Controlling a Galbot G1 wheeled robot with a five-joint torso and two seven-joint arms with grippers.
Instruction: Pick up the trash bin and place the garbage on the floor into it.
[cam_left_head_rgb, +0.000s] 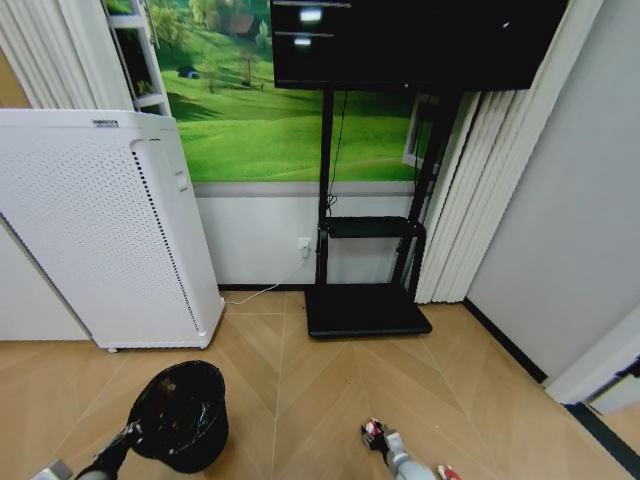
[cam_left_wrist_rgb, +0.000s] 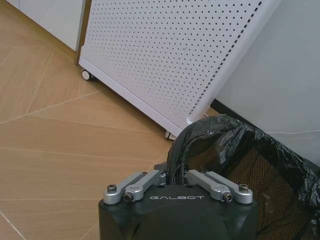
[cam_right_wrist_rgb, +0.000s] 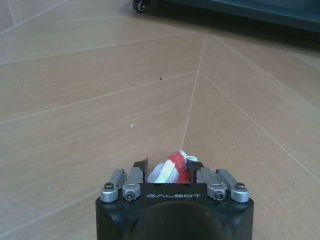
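The black trash bin (cam_left_head_rgb: 185, 415), lined with a black bag, is at the lower left of the head view over the parquet floor (cam_left_head_rgb: 300, 380). My left gripper (cam_left_head_rgb: 138, 430) is shut on its near rim, and the left wrist view shows the gripper (cam_left_wrist_rgb: 172, 172) pinching the bag-covered edge of the bin (cam_left_wrist_rgb: 245, 165). My right gripper (cam_left_head_rgb: 382, 438) is closing on a crumpled red-and-white scrap of garbage (cam_left_head_rgb: 373, 430). In the right wrist view that gripper (cam_right_wrist_rgb: 167, 166) has the scrap (cam_right_wrist_rgb: 172, 169) between its still-closing fingers, over the floor. Another red-and-white scrap (cam_left_head_rgb: 447, 472) lies at the bottom edge.
A tall white perforated air purifier (cam_left_head_rgb: 100, 230) on castors stands just behind the bin. A black TV stand with a flat base (cam_left_head_rgb: 365, 310) is against the wall ahead, with white curtains beside it. A grey wall (cam_left_head_rgb: 560, 250) closes the right side.
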